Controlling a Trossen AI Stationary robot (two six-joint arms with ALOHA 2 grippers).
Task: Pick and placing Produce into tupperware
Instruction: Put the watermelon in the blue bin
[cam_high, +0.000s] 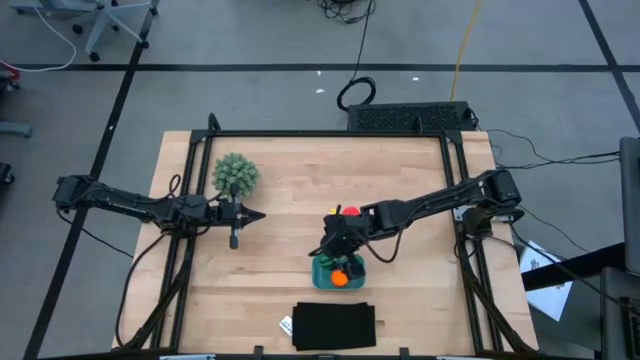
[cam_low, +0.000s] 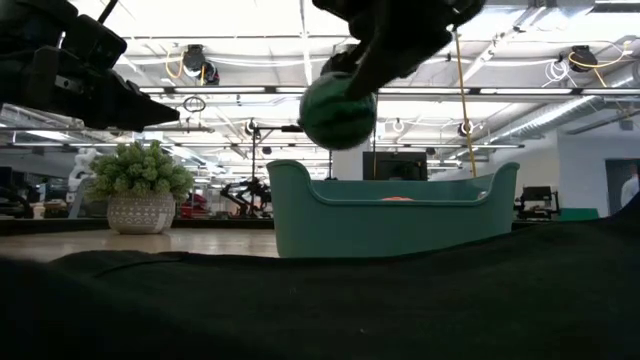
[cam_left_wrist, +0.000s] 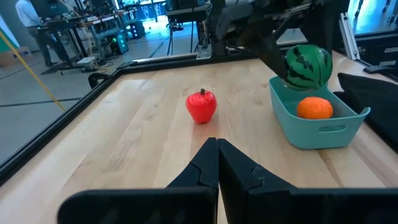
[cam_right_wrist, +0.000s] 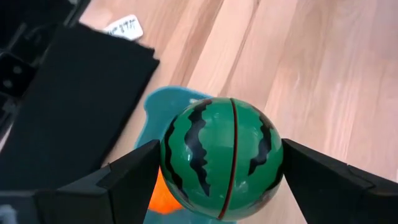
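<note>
Currently the right end effector (cam_right_wrist: 221, 168) is clamped on the watermelon (cam_right_wrist: 221, 158), hanging above the tupperware (cam_left_wrist: 314, 127) rim, orange (cam_left_wrist: 314, 107) inside. Released off-centre, it may bounce onto the tabletop (cam_high: 280, 250). Farther off, the apple (cam_left_wrist: 201, 106) awaits; left end effector (cam_high: 258, 215) is closed and idle.

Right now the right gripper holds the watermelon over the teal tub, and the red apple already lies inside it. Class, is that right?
Not quite. The orange lies in the teal tub; the red apple sits on the table, as the left wrist view shows. The right gripper does hold the watermelon over it.
</note>
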